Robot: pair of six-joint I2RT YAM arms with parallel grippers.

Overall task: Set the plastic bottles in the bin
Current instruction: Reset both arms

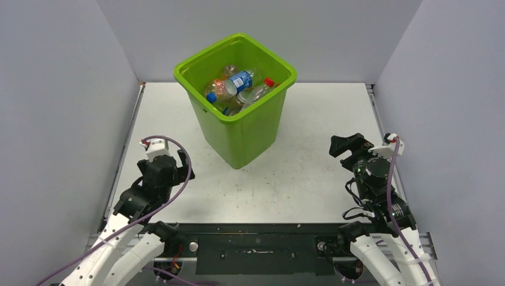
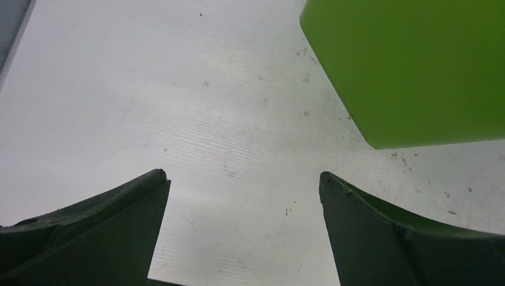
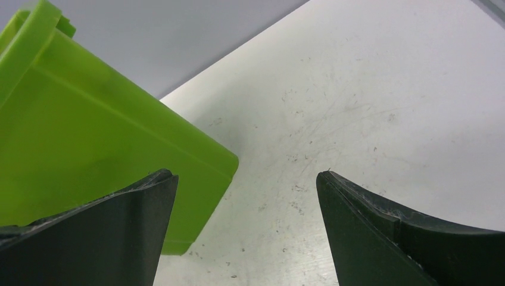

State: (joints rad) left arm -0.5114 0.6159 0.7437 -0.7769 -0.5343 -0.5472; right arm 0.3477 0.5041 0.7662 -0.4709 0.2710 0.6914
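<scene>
The lime-green bin point(image 1: 245, 134) stands at the back middle of the table. Several plastic bottles point(image 1: 239, 83) lie inside it, clear ones with blue and red caps and a blue label. No bottle shows on the table. My left gripper point(image 1: 159, 158) hovers well above the table, near and to the left of the bin, open with nothing between its fingers point(image 2: 243, 179). The bin's lower corner point(image 2: 417, 65) shows to its upper right. My right gripper point(image 1: 348, 145) is off to the bin's right, also open and empty point(image 3: 245, 176), with the bin's wall point(image 3: 89, 131) to its left.
The scuffed white table point(image 1: 309, 137) is closed in by grey walls on the left point(image 1: 53, 119), back and right point(image 1: 452, 107). A black mounting rail point(image 1: 256, 238) runs along the near edge between the two arm bases.
</scene>
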